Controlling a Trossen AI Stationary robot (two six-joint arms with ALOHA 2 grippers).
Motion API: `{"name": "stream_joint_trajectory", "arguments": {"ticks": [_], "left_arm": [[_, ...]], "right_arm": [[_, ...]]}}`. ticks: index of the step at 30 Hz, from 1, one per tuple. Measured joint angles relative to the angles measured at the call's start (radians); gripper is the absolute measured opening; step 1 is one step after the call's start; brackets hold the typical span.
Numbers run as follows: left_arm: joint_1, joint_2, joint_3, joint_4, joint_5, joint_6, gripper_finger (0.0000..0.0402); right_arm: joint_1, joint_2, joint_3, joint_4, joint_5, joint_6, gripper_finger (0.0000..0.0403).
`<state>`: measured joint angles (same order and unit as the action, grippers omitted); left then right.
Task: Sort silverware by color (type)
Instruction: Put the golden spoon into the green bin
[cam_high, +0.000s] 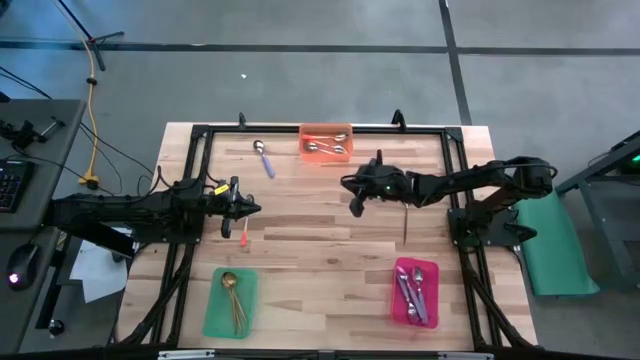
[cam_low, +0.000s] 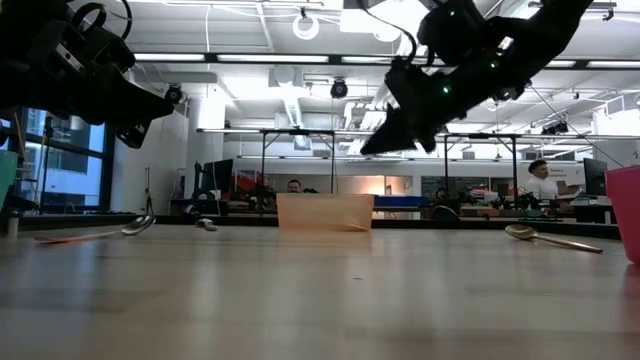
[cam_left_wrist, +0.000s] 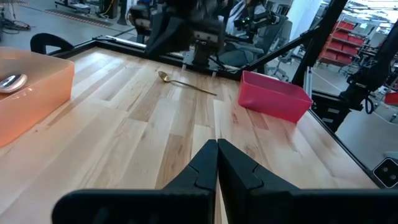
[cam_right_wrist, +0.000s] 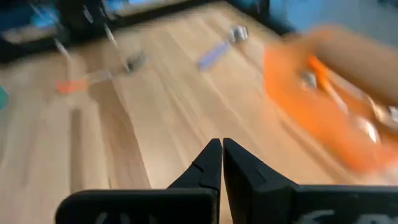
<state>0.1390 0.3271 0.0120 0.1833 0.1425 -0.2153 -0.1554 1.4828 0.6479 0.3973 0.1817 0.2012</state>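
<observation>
While my right gripper (cam_high: 356, 208) hangs above the middle of the table (cam_high: 320, 255), its fingers are pressed together on nothing (the wrist view shows the tips meeting over bare wood). My left gripper (cam_high: 252, 209) waits out on the left side, fingers likewise closed and empty. Just beside it lies an orange-handled spoon (cam_high: 244, 233), loose on the boards. A purple-handled spoon (cam_high: 264, 157) sits near the far edge, left of the orange tray (cam_high: 326, 131), which already holds spoons. One gold spoon (cam_high: 405, 224) rests on the wood below my right arm. Near me, the green tray (cam_high: 214, 312) carries gold spoons, and the pink tray (cam_high: 398, 300) holds purple-handled ones.
</observation>
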Motion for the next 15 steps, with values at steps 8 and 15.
{"name": "stream_joint_trajectory", "arguments": {"ticks": [8, 15], "left_arm": [[0.0, 0.0, 0.0, 0.0, 0.0, 0.0, 0.0003], [0.0, 0.0, 0.0, 0.0, 0.0, 0.0, 0.0003]], "right_arm": [[-0.011, -0.014, 0.0, -0.199, 0.061, 0.137, 0.0031], [0.027, -0.029, 0.0, -0.254, 0.082, 0.203, 0.0102]]}}
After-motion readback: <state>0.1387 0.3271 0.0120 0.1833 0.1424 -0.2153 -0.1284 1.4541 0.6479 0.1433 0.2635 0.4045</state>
